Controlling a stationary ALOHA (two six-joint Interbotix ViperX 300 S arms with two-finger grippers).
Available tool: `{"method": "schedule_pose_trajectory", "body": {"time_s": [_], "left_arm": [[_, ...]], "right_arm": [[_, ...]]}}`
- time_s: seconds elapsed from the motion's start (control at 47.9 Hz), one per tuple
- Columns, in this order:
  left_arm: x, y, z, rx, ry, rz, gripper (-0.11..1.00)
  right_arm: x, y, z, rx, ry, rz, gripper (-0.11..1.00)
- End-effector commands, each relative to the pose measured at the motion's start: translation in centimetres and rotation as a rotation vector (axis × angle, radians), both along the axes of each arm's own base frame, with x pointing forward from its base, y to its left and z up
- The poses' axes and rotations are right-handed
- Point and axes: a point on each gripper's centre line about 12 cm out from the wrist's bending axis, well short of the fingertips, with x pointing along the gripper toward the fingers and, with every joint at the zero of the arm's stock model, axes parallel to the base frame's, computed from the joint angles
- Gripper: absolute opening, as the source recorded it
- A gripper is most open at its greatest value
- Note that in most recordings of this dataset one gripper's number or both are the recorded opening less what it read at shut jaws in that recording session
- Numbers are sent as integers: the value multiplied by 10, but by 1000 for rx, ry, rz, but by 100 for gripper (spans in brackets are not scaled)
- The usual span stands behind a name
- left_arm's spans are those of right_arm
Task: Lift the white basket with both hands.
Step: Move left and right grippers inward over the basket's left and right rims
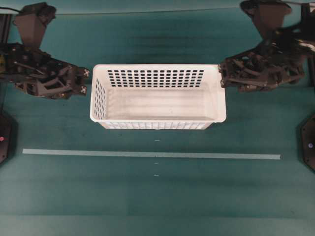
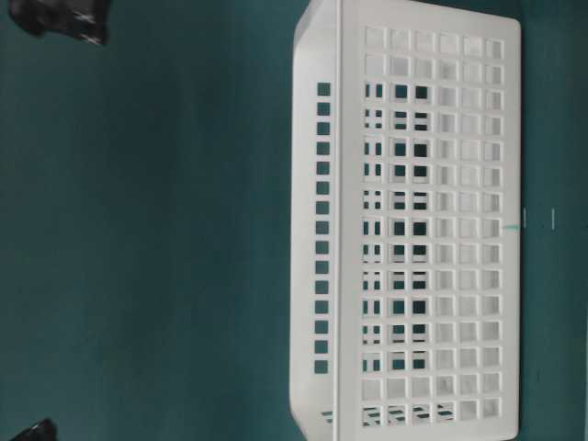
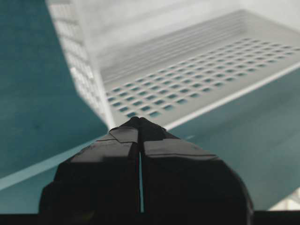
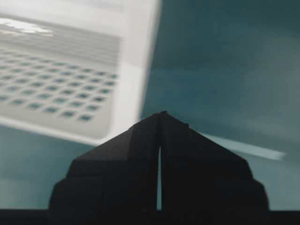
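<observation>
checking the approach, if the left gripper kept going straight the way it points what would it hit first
Most likely the white basket: the shut left gripper aims at its near short end, by the corner. Depth is unclear, so whether rim or wall comes first is hard to say.

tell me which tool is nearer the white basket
Right, narrowly. The right tool sits at the white basket's right rim, about touching. The left tool is beside the left wall with a slim gap.
</observation>
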Motion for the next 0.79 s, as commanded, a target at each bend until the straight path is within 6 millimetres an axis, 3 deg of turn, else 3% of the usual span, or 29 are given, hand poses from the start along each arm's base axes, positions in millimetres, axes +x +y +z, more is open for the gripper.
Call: {"method": "schedule_pose_trajectory", "body": {"time_s": [0.0, 0.313, 0.48, 0.606, 0.773], "left_arm": [[5, 3, 10, 7, -11, 5, -3], [3, 2, 4, 3, 7, 5, -2], [3, 2, 1, 2, 7, 6, 6], [4, 2, 0, 3, 2, 6, 24], [4, 2, -1, 0, 3, 7, 72]], "right_arm": [[4, -4, 3, -14, 53, 14, 1], [14, -9, -7, -34, 11, 8, 4], [17, -10, -10, -46, -25, 8, 10], [21, -12, -10, -63, -77, 0, 22], [27, -12, -14, -52, -128, -18, 61]]}}
